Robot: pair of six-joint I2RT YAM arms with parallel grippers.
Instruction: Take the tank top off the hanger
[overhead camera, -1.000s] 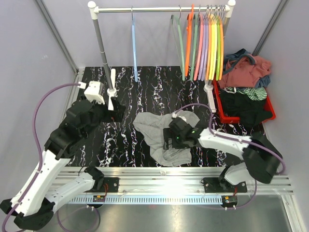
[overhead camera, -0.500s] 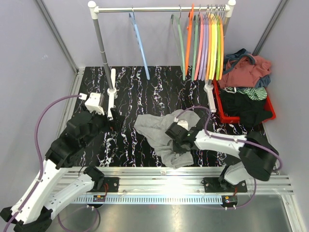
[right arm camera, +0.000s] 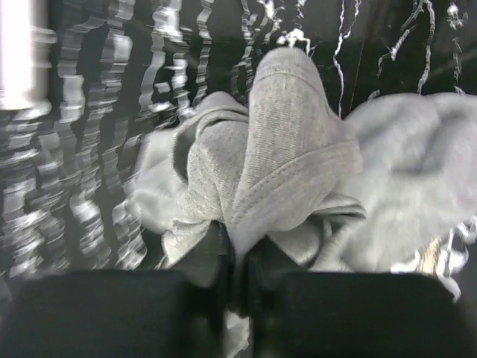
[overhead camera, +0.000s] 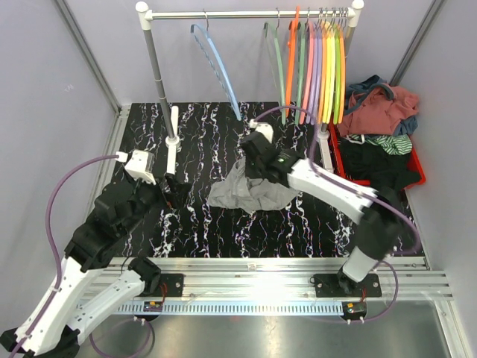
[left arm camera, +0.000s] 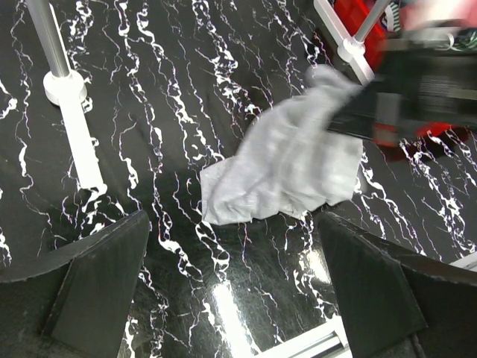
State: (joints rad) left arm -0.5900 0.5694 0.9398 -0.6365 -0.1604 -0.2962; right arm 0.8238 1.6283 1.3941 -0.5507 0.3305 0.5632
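Note:
The grey tank top (overhead camera: 250,192) hangs bunched from my right gripper (overhead camera: 247,168), its lower part trailing on the black marbled table (overhead camera: 201,142). In the right wrist view the jaws (right arm camera: 237,253) are shut on a fold of the tank top (right arm camera: 291,149). The light blue hanger (overhead camera: 220,66) hangs bare on the rail (overhead camera: 246,13), tilted to the right. My left gripper (overhead camera: 176,191) hovers open over the table's left side, nothing between its fingers (left arm camera: 100,276). The left wrist view shows the tank top (left arm camera: 291,160) ahead of it.
Several coloured hangers (overhead camera: 313,67) crowd the rail's right end. A red bin (overhead camera: 343,160) piled with clothes (overhead camera: 380,112) stands at the right. The rack's post (overhead camera: 159,74) and white foot (overhead camera: 174,138) stand at the back left, also the post (left arm camera: 46,37) in the left wrist view.
My right gripper closed on the tank top and carried it up and toward the back. The blue hanger swung to the right. The left arm drew back a little.

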